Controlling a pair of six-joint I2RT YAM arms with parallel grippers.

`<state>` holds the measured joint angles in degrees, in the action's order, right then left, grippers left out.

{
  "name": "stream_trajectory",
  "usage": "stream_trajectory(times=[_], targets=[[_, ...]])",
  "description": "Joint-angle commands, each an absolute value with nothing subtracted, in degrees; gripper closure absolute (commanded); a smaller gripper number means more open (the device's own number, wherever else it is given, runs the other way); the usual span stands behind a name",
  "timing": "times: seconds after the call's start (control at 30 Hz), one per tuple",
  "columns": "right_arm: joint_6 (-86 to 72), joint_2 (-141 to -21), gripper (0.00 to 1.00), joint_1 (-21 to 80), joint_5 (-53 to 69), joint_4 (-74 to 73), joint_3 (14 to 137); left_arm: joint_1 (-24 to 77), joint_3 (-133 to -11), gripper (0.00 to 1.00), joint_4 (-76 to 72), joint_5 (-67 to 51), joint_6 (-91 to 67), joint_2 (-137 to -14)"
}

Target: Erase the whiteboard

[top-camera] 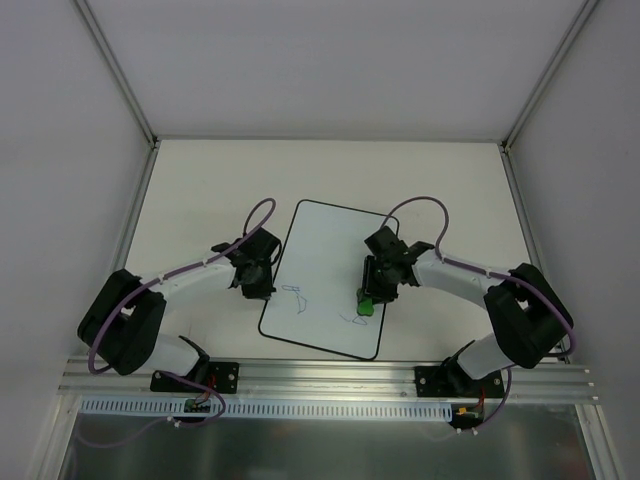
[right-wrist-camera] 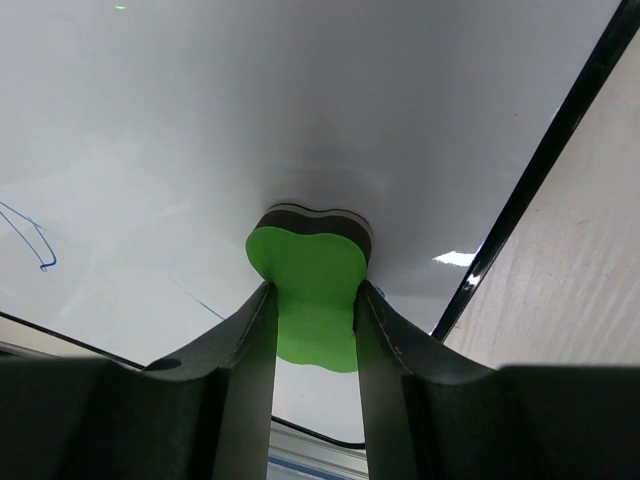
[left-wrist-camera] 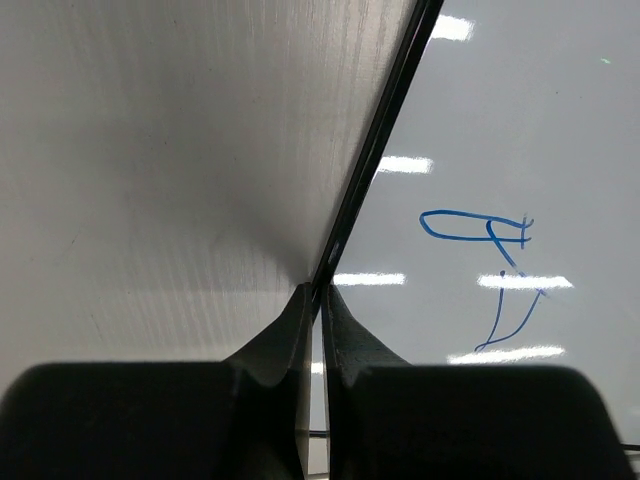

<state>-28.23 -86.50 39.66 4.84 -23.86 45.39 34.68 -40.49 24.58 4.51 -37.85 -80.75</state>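
Your whiteboard [top-camera: 330,250] lies flat on the table [top-camera: 220,190], about midway between the left and right edges and closer to the near edge than the far one. It is turned slightly, so its near end sits a little to the left.

Close to the board's near right corner, your right claw [top-camera: 372,300] pinches a green eraser [top-camera: 366,306]. In the right wrist view the eraser's dark underside touches the white surface, with the board's black rim just to the right.

Thin blue scribbles [top-camera: 298,297] mark the near half of the board, left of the eraser.

Your left claw [top-camera: 258,285] sits at the board's left rim, level with the scribbles. Its fingers [left-wrist-camera: 300,320] are pressed together with only a slit between them, one over the table and one over the board. You cannot tell whether they grip the rim.

The far half of the board looks plain white.
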Motion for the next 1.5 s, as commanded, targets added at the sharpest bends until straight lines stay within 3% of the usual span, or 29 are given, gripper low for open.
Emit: stream_trajectory(times=[0.0,0.17,0.37,0.53,0.83,1.13,1.23,1.47], targets=[[-27.2,-87.8,1.00,42.1,-0.6,-34.7,40.0,35.5,-38.5,1.00,24.9,6.3,-40.4,-85.5],[-28.9,-90.3,1.00,49.5,3.8,-35.5,41.4,35.5,-39.3,1.00,24.9,6.3,-40.9,-87.8],[-29.8,-98.5,1.00,57.4,4.1,-38.6,52.7,35.5,-39.3,1.00,25.0,6.4,-40.9,-88.0],[-30.8,-99.2,1.00,58.2,0.9,-38.6,54.5,35.4,-39.1,1.00,25.0,6.5,-41.0,-87.7],[-28.9,-87.5,1.00,43.7,-4.9,-38.6,41.9,34.6,-38.5,1.00,25.0,6.3,-40.3,-87.3],[-23.4,-84.5,1.00,29.8,-6.7,-39.4,44.2,34.5,-38.2,1.00,25.0,6.1,-40.2,-86.6],[-23.1,-85.8,1.00,31.1,-4.2,-37.6,45.0,34.5,-38.4,1.00,24.9,5.8,-40.3,-86.5],[-27.6,-95.3,1.00,46.3,-0.6,-34.7,53.5,34.5,-39.3,1.00,24.8,4.7,-40.4,-86.7]])
